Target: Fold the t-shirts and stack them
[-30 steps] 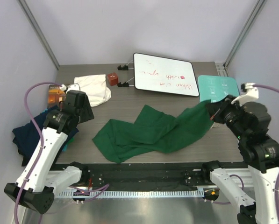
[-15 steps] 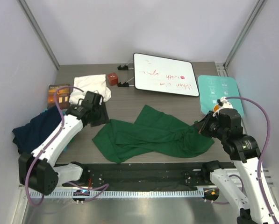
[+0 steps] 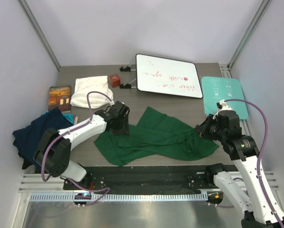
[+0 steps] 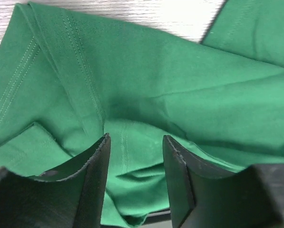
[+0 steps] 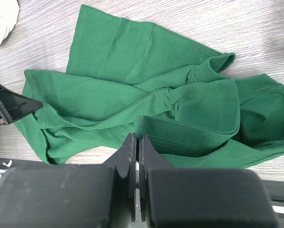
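Note:
A crumpled dark green t-shirt (image 3: pixel 156 137) lies across the middle of the table. My left gripper (image 3: pixel 120 125) rests on its left part. In the left wrist view the gripper (image 4: pixel 136 142) is open, and a raised fold of green cloth (image 4: pixel 132 166) sits between its fingers (image 4: pixel 96 175). My right gripper (image 3: pixel 202 130) is at the shirt's right end. In the right wrist view it (image 5: pixel 138 132) is shut on a hem of the green shirt (image 5: pixel 189 137). A navy blue t-shirt (image 3: pixel 34 133) is heaped at the left edge. A folded cream-white t-shirt (image 3: pixel 90 91) lies at the back left.
A whiteboard with red writing (image 3: pixel 168 76) stands propped at the back. A teal board (image 3: pixel 222 92) lies at the right, behind my right arm. A brown book (image 3: pixel 60 96) lies beside the cream shirt, and a small red-brown cube (image 3: pixel 115 80) sits to the right of that shirt.
My left arm swung right from the navy shirt onto the green shirt's left part, its jaws narrowing a little. My right gripper came down, and still holds the right end above the table.

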### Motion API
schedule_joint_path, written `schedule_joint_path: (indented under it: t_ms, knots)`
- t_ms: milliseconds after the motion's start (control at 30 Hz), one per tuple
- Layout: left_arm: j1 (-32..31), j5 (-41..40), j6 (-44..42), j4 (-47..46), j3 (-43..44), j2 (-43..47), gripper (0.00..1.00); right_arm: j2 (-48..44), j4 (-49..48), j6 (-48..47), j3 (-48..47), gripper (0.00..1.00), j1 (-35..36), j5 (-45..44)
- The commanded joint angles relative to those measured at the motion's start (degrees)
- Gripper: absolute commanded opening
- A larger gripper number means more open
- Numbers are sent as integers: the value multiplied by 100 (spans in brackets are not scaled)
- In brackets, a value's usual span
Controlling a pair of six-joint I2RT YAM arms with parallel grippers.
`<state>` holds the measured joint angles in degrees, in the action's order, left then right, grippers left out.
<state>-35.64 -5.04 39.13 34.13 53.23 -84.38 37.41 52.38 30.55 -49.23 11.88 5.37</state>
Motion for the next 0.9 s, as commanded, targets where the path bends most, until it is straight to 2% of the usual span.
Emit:
schedule_joint_path:
  t_ms: [0,367,733,833,867]
  knots:
    - [-66,-287,51,-512,-59,-140,46,91,-342,4,1,1,-19,140]
    - [-101,-331,-117,-723,47,-887,44,126,-360,-84,-87,1,-10,88]
    - [-145,-375,-125,-759,-313,-553,41,144,-404,-57,37,1,-19,70]
    - [-145,-358,-125,-759,-357,-553,29,153,-404,-66,19,1,-10,61]
    - [-137,-349,-125,-759,-366,-545,17,153,-404,-58,19,1,-19,52]
